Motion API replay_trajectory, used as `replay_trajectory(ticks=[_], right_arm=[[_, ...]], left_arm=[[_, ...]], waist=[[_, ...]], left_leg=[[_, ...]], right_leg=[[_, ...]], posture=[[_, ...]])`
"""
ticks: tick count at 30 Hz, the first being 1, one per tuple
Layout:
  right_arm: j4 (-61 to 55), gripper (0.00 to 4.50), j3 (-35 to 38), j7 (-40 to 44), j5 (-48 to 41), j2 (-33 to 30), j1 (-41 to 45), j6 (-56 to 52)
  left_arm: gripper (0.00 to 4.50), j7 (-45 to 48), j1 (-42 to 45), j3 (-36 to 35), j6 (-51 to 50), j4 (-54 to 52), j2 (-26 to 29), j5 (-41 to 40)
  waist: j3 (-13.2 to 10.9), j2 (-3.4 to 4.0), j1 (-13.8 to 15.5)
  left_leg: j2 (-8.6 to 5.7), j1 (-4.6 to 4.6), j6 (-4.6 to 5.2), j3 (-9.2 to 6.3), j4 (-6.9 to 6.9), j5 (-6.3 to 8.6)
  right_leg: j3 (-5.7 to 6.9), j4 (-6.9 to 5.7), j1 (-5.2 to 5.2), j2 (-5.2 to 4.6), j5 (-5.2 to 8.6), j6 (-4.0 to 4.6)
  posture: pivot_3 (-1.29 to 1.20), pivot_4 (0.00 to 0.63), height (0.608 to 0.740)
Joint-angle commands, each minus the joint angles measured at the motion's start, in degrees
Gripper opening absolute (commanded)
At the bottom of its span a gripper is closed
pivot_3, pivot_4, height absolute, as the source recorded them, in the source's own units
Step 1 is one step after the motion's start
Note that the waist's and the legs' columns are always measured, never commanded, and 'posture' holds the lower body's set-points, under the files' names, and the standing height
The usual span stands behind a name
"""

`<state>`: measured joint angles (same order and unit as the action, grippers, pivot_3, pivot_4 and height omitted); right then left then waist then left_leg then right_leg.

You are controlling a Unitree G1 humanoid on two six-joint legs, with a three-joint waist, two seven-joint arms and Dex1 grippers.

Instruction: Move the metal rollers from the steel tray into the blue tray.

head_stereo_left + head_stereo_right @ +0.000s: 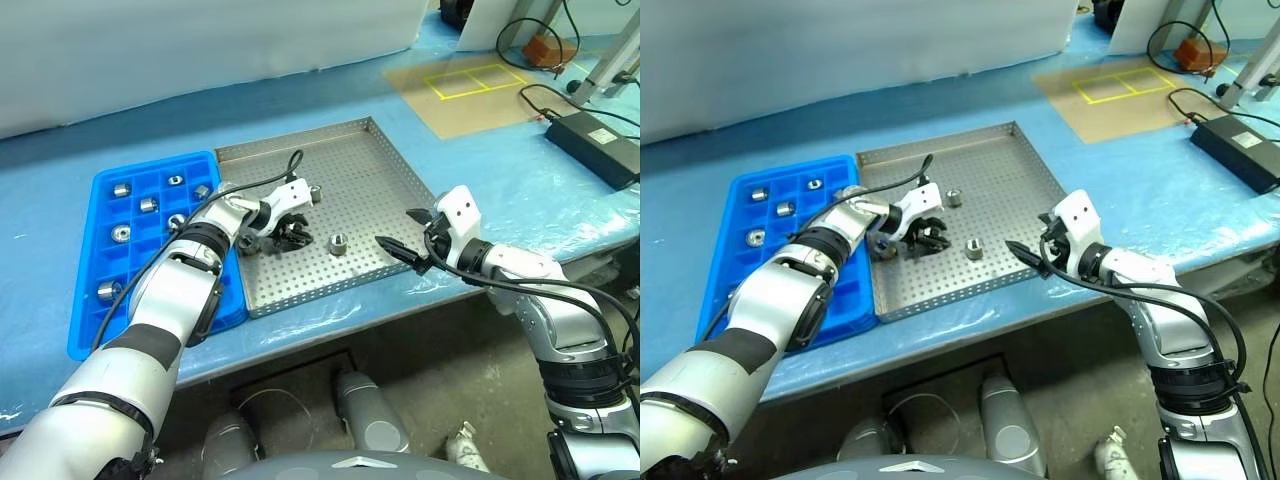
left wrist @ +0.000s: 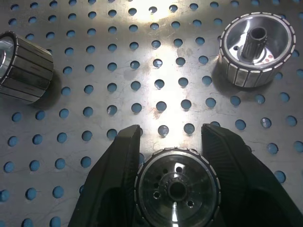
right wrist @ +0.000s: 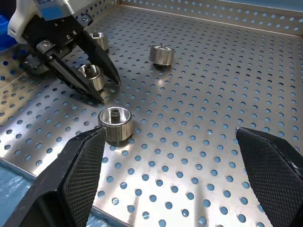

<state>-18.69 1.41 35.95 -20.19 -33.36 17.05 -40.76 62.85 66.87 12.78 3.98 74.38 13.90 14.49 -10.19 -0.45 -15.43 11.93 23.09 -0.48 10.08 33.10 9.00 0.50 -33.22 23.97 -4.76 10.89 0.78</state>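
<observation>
Steel tray (image 1: pixel 385 190) unlabelled; left pincer (image 3: pixel 92 78) clamps roller (image 2: pixel 176 187).

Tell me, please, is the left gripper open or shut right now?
Shut on a metal roller: the left gripper has a black finger pressed against each side of it.
</observation>
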Motion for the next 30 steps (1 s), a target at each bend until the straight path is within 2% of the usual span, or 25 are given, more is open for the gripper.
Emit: replay_trajectory(ticks=[1, 7, 11, 14, 18, 22, 30], right_arm=[[-0.03, 4.50, 0.01, 0.12, 0.12, 0.29, 1.73, 1.83], [2.19, 4.50, -1.43, 0.57, 0.60, 1.03, 3.45, 3.30], [3.57, 4.50, -2.34, 1.23, 0.84, 1.44, 4.43, 4.21], [4.62, 4.50, -2.87, 1.82, 1.09, 1.77, 5.06, 4.87], [7.81, 4.50, -4.87, 3.56, 1.77, 2.75, 7.72, 6.63], [11.08, 4.50, -6.77, 5.71, 2.14, 4.00, 10.64, 8.35], [17.57, 4.50, -10.38, 10.24, 3.39, 6.48, 15.79, 11.66]], left_arm=[[1.73, -0.15, -1.48, 1.55, -1.34, 1.30, 1.69, 2.18], [1.73, 1.30, -0.54, -0.64, -0.75, 0.34, 3.05, -0.16], [1.73, 4.76, 3.12, -5.54, 0.25, -2.02, 3.98, -5.57], [1.73, 6.03, 6.14, -8.91, -1.06, -3.39, 5.20, -8.82], [1.73, 9.69, 9.59, -12.70, -2.93, -6.74, 10.19, -12.65], [1.73, 11.88, 8.63, -14.27, -5.30, -10.01, 16.35, -14.45], [1.73, 12.94, -3.00, -17.67, -10.53, -18.00, 27.97, -18.01]], waist=[[0.00, 0.00, -0.27], [0.00, 0.00, -0.94], [-0.04, 0.01, -0.91], [-0.06, 0.02, -0.53], [-0.16, -0.03, 0.22], [-0.20, 0.04, 1.08], [-0.33, 0.10, 4.67]], left_leg=[[-0.03, 0.00, 0.00, -0.01, 0.00, 0.00], [-0.15, 0.07, 0.03, -0.02, 0.00, 0.01], [-0.12, 0.19, 0.03, -0.06, -0.02, 0.01], [-0.13, 0.51, 0.09, -0.11, -0.03, 0.03], [-0.10, 0.78, 0.40, -0.11, -0.03, 0.02], [-0.03, 0.64, 0.46, -0.08, -0.18, 0.03], [0.00, 0.48, 0.20, -0.06, -0.19, -0.05]], right_leg=[[0.03, 0.00, 0.00, -0.14, 0.00, 0.00], [0.15, 0.00, -0.01, -0.33, 0.00, 0.00], [0.26, -0.01, 0.09, -0.33, -0.02, 0.02], [0.48, 0.00, 0.24, -0.45, -0.26, 0.42], [0.69, 0.04, 0.42, -0.55, -0.27, 0.44], [0.71, 0.01, 0.43, -0.52, -0.20, 0.40], [0.60, -0.39, 0.43, -0.53, -0.18, 0.42]], posture=[[-0.71, 0.150, 0.740], [-0.68, 0.150, 0.740], [-0.65, 0.150, 0.740], [-0.63, 0.150, 0.740], [-0.56, 0.150, 0.740], [-0.50, 0.150, 0.740], [-0.39, 0.150, 0.740]])
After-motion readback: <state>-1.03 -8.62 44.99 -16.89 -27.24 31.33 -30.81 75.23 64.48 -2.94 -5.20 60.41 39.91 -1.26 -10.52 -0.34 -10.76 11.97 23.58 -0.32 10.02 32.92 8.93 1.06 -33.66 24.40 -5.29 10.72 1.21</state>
